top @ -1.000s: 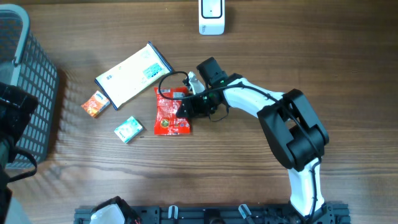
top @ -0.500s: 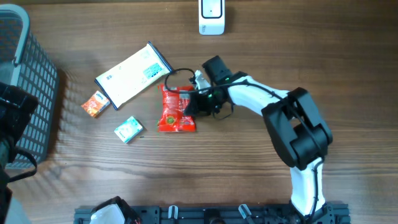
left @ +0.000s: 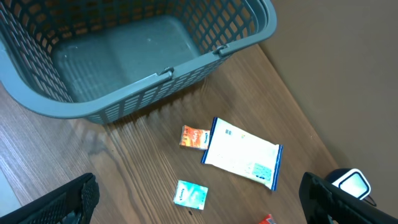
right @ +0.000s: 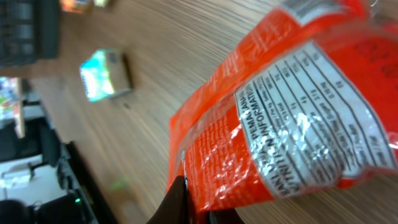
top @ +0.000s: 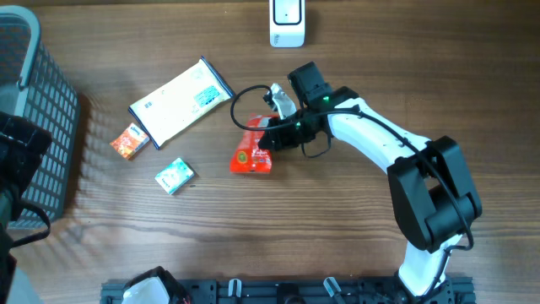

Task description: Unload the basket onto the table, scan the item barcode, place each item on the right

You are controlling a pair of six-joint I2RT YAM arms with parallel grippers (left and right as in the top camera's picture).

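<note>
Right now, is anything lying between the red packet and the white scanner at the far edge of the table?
Nothing visible. The right claw is shut on the red packet, and the wood between it and the white scanner is bare; the white pouch lies left of that path.

"INFORMATION", perhaps "NUTRITION" before it, on the orange packet (right: 292, 118) (finer print blurred)

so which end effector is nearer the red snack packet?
Right. The right end effector is shut on the red snack packet; the left end effector hangs open far off, by the basket.
</note>
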